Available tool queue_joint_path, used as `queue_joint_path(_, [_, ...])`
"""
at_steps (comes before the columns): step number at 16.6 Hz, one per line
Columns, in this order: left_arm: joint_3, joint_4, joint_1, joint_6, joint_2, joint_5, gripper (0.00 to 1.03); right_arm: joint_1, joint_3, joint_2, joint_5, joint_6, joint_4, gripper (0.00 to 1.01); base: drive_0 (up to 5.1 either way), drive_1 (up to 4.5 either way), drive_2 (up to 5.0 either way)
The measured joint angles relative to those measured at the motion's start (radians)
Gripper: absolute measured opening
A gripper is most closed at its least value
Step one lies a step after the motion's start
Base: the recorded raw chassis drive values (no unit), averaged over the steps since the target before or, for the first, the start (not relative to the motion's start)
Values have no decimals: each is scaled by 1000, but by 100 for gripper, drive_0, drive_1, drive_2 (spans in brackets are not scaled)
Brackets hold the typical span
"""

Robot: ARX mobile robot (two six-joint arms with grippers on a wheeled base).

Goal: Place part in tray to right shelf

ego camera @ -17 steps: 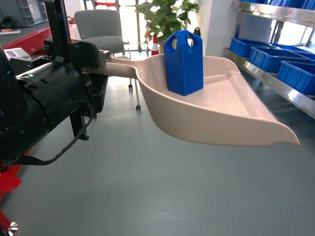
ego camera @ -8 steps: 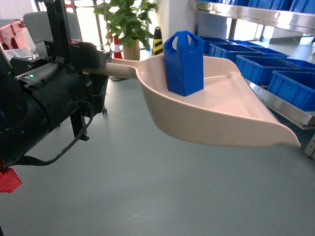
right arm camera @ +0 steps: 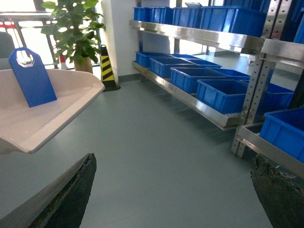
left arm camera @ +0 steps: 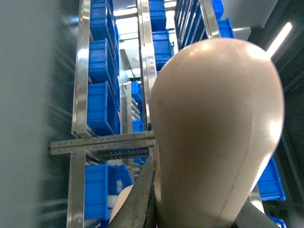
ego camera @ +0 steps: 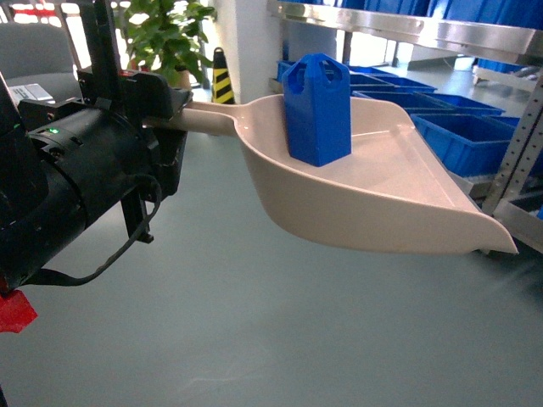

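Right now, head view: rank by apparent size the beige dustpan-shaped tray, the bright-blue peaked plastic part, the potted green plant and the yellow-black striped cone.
1. Beige dustpan-shaped tray, by far the largest.
2. Bright-blue peaked plastic part.
3. Potted green plant, close to the part in apparent size, but farther off and cropped, so unsure.
4. Yellow-black striped cone, smallest, also distant.

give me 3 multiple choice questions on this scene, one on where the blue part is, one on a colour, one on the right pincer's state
1. Where is the part?
A. on the floor
B. standing in the tray
C. in a crate

2. What colour are the crates on the right shelf?
A. blue
B. red
C. grey

3. How is the right pincer?
A. shut on the part
B. shut on the tray
C. open, holding nothing

Answers: 1 B, the part stands upright inside the tray; 2 A, every crate is blue; 3 C, its fingers sit wide apart over bare floor.
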State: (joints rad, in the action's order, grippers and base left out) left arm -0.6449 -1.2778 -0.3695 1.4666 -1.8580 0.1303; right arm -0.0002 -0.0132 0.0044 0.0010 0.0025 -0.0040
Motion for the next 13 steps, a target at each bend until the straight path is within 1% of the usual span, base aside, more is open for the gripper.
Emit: queue_joint_path(13, [0, -1, 0, 0, 0, 1, 17, 0, 0, 0, 0, 0, 0, 98, -162, -162, -162])
